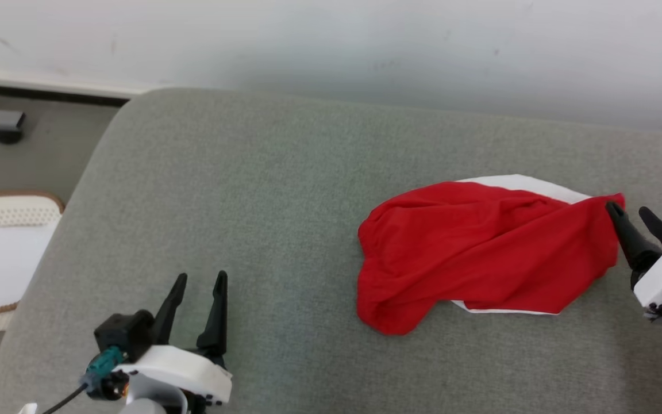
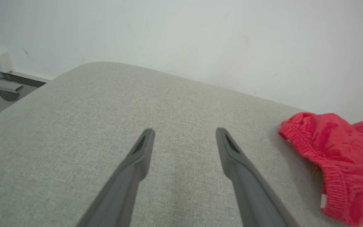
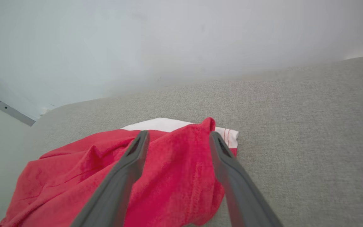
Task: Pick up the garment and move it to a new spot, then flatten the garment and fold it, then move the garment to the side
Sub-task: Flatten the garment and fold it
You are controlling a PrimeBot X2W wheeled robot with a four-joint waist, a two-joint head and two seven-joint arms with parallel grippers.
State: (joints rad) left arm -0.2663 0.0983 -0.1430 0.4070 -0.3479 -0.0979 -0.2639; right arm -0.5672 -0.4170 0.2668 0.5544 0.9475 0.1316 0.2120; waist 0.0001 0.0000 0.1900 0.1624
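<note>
Head view: right gripper (image 1: 627, 208), jaws apart and empty, straddles the garment's (image 1: 480, 253) right tip; left gripper (image 1: 201, 277), likewise open, sits well left of it.

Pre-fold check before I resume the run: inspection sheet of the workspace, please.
surface: grey fabric cushion, flat.
job's things: red garment, crumpled, white part showing beneath, right of centre.
clutter: nothing seen.
end effectors: left end effector open, apart from the garment; right end effector open, over the garment's right edge.
cables: black cable with teal plug at left wrist.
surroundings: white wall; pale mat on floor at left.
</note>
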